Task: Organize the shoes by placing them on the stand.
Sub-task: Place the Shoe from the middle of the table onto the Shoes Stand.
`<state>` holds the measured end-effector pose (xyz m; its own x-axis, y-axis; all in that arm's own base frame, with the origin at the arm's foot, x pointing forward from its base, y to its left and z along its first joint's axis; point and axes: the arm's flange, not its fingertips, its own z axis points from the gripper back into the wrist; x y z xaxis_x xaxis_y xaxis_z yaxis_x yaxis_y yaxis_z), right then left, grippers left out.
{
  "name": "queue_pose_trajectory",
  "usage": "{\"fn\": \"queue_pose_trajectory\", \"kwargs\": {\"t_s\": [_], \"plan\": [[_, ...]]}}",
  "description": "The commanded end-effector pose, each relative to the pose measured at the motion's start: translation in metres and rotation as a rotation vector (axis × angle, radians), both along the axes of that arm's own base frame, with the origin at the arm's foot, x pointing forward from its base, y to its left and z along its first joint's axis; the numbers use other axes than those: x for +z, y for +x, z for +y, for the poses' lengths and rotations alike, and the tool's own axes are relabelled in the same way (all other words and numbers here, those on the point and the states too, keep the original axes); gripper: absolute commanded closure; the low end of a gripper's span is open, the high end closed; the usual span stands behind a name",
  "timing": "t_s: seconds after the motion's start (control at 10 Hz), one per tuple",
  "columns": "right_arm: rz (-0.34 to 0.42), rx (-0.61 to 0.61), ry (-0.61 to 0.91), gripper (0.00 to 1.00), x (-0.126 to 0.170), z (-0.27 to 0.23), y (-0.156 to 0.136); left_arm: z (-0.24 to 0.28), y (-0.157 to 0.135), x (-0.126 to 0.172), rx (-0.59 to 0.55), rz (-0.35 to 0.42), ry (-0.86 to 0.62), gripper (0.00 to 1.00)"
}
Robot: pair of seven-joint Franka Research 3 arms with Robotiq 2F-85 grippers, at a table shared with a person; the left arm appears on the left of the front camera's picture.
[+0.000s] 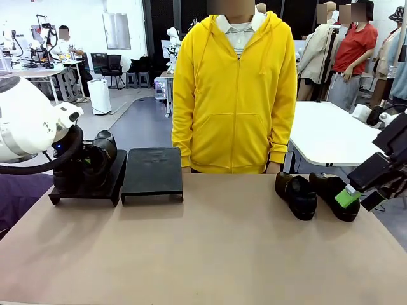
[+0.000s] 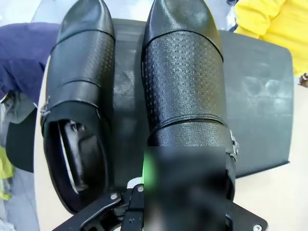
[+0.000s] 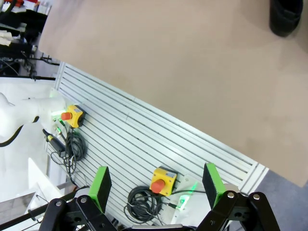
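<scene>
Now, left end effector (image 2: 150,174): closed on the heel collar of the right-hand shoe (image 2: 183,82), at the far left of the bench (image 1: 203,254).
Held shoe: just above the stand (image 2: 126,108), toe pointing away, just beside its mate (image 2: 79,91).
Right end effector (image 3: 156,187): open and empty, near the inner loose shoe (image 1: 297,194) and the outer loose shoe (image 1: 336,196) at the far right.
Risk: pulling away before the fingers open would likely drag the held shoe away from the stand or shove its mate. The thin collar may also fold.
Look: black leather, glossy rounded toes, perforated instep band, small metal side buckle.
</scene>
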<state>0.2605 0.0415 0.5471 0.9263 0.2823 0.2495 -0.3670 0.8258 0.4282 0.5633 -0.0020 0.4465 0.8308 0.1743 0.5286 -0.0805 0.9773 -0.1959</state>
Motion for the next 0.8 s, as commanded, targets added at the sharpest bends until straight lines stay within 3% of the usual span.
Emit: {"fn": "queue_pose_trajectory", "kwargs": {"t_s": [0.0, 0.4, 0.5, 0.6, 0.7], "plan": [[-0.001, 0.012, 0.01, 0.0, 0.004, -0.001, 0.002, 0.011, 0.009, -0.003, -0.02, -0.032, -0.012, 1.0], [-0.001, 0.012, 0.01, 0.0, 0.004, -0.001, 0.002, 0.006, 0.019, -0.011, -0.025, -0.019, 0.01, 1.0], [-0.001, 0.012, 0.01, 0.0, 0.004, -0.001, 0.002, 0.005, 0.022, -0.012, -0.013, -0.022, 0.027, 0.55], [-0.001, 0.012, 0.01, 0.0, 0.004, -0.001, 0.002, 0.005, 0.022, -0.012, -0.008, -0.034, 0.026, 0.0], [-0.001, 0.012, 0.01, 0.0, 0.004, -0.001, 0.002, 0.005, 0.02, -0.01, -0.005, -0.046, 0.032, 0.0]]}}
